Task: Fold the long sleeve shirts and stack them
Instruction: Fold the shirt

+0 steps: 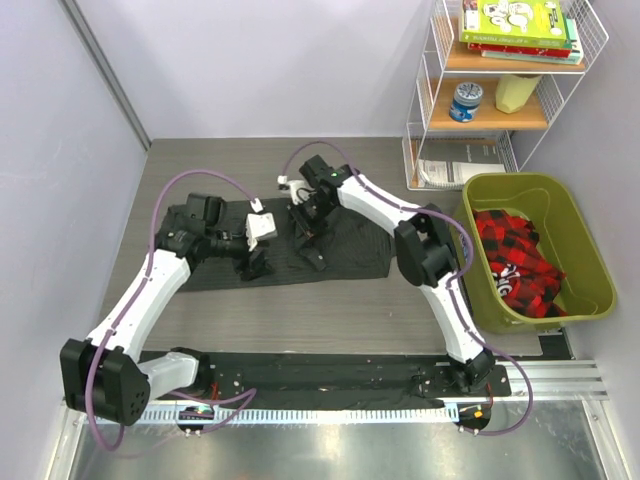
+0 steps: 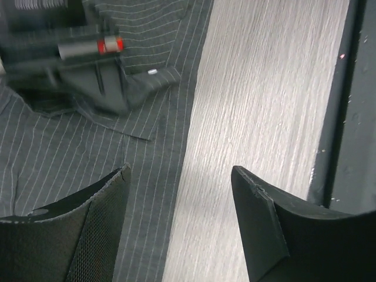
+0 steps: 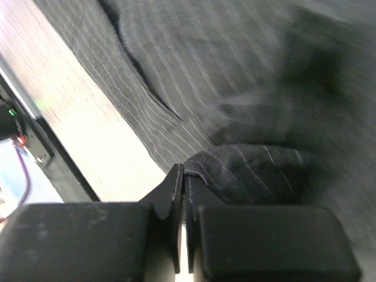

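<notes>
Where the shirt lies: the long sleeve shirt [image 1: 350,250] is spread flat on the bench [image 1: 300,310], under both grippers and reaching out beyond the right one.
Right gripper: my right gripper [image 3: 183,173] is clamped tight on a bunched fold of the pinstriped cloth, right at its tips.
Left gripper: my left gripper [image 2: 179,173] hangs with jaws apart, holding nothing. One finger is over the shirt's edge, the other over bare bench.
Step in hand: I judge this to be a fold, with the right side carrying cloth over.
Doing it well: I would lift the pinch only enough to clear the layer beneath and draw it across evenly. Before pulling, I would set the left gripper down on the hem below it so the whole shirt does not slide.
Bench: pale grey wood grain, smooth-looking; cloth probably slips on it.
Room: plain pale walls. Well off beyond the right gripper is a green bin [image 1: 510,178] holding red plaid cloth [image 1: 515,255], with a wire shelf [image 1: 425,90] farther on.
</notes>
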### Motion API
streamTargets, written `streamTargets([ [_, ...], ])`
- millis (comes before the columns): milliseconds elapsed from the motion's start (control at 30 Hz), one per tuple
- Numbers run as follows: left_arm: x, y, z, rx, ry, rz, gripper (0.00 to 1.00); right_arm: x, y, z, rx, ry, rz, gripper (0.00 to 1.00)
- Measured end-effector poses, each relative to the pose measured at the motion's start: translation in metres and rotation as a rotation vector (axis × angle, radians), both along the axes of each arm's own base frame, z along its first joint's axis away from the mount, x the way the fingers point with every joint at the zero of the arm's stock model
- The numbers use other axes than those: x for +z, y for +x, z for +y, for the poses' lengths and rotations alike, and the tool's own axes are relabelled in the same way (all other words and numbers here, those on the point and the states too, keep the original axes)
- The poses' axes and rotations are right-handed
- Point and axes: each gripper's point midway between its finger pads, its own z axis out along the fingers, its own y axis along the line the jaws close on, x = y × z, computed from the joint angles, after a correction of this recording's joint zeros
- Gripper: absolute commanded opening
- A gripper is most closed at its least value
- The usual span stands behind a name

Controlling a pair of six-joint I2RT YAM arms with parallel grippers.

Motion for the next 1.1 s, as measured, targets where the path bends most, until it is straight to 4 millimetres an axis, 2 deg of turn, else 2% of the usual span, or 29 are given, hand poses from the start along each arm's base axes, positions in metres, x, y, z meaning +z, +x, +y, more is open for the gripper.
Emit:
streamTargets([
  [67,-0.005,0.001,0.000,-0.016,0.008,-0.020,0.70,-0.006,-0.005,0.008,0.051,-0.014,0.005,0.54],
  [167,-0.013,0.006,0.000,-0.090,0.038,-0.090,0.67,0.003,-0.006,0.017,0.126,-0.002,-0.041,0.63],
  [333,-0.032,0.012,-0.007,-0.260,0.110,-0.130,0.66,0.019,0.001,0.006,0.136,0.011,-0.070,0.63],
  [467,-0.033,0.027,-0.020,-0.392,0.134,-0.182,0.65,0.034,-0.002,-0.026,0.096,0.024,-0.049,0.62],
  [567,-0.038,0.020,-0.031,-0.477,0.142,-0.239,0.62,0.050,-0.004,-0.055,0.048,0.050,-0.021,0.61],
  [667,-0.045,0.009,-0.051,-0.593,0.156,-0.298,0.61,0.060,0.002,-0.078,-0.002,0.084,-0.008,0.60],
  [800,-0.059,0.005,-0.074,-0.730,0.194,-0.346,0.61,0.056,0.010,-0.100,-0.056,0.104,0.029,0.60],
  [1000,-0.091,0.022,-0.097,-0.870,0.288,-0.423,0.60,0.042,0.012,-0.120,-0.104,0.088,0.074,0.61],
  [1067,-0.102,0.028,-0.099,-0.905,0.322,-0.444,0.57,0.044,0.014,-0.124,-0.112,0.085,0.064,0.63],
  [1100,-0.107,0.031,-0.099,-0.920,0.340,-0.451,0.51,0.045,0.014,-0.127,-0.118,0.081,0.059,0.65],
])
